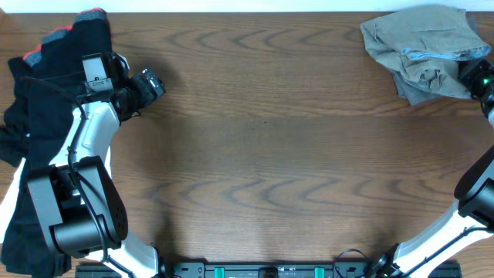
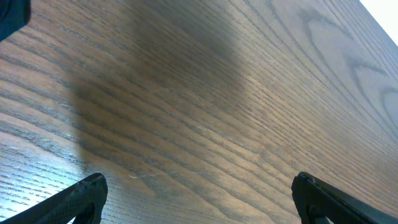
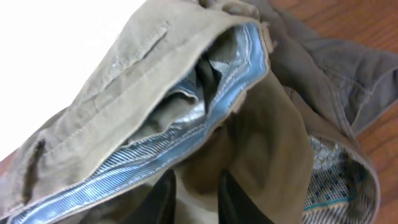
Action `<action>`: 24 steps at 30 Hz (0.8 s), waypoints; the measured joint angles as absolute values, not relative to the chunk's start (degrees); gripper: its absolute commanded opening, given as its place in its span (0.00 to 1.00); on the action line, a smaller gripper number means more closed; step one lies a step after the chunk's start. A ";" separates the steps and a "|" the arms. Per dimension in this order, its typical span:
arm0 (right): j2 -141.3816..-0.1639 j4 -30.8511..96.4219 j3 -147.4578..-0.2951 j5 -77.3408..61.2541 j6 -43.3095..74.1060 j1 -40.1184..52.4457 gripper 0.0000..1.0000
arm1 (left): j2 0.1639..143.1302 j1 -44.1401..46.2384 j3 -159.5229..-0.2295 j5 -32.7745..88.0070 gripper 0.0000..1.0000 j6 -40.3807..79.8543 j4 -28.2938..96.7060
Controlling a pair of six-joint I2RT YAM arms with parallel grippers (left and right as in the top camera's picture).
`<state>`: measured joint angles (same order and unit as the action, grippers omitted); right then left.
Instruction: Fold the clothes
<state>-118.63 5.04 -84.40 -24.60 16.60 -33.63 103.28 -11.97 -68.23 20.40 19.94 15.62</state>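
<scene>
The khaki shorts [image 1: 421,46] lie crumpled at the table's far right corner, with the pale blue waistband lining showing. In the right wrist view the shorts [image 3: 155,93] fill the frame. My right gripper [image 3: 194,186] has its fingers close together with nothing between them; overhead it [image 1: 472,75] sits at the heap's right edge. My left gripper [image 2: 199,193] is open and empty over bare wood; overhead it [image 1: 153,83] is at the far left. Black garments with red trim [image 1: 46,85] are piled behind the left arm.
The wooden table [image 1: 262,154] spans the view. More black cloth [image 1: 19,232] hangs at the left edge near the left arm's base. The table's back edge runs just behind both heaps.
</scene>
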 measured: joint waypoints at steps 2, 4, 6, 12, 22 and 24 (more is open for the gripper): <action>-118.43 4.29 -84.40 -25.12 16.75 -33.67 0.39 | 103.28 -11.97 -68.23 20.40 0.96 19.94 15.62; -118.10 2.85 -84.40 -25.45 16.47 -33.67 0.44 | 103.28 -11.97 -68.23 20.40 0.96 19.94 15.59; -117.75 2.39 -84.40 -25.45 16.27 -33.65 0.46 | 103.28 -11.97 -68.23 20.40 0.96 19.94 15.59; -117.73 0.51 -84.40 -23.40 13.65 -32.25 0.47 | 103.28 -11.97 -68.23 20.40 0.96 19.94 15.62; -123.26 -8.43 -84.40 -22.52 9.54 -27.29 0.19 | 103.28 -11.97 -68.23 20.40 0.96 19.97 15.62; -123.98 -7.35 -84.40 -21.78 9.50 -26.79 0.10 | 103.28 -11.97 -68.23 20.40 0.96 19.94 15.62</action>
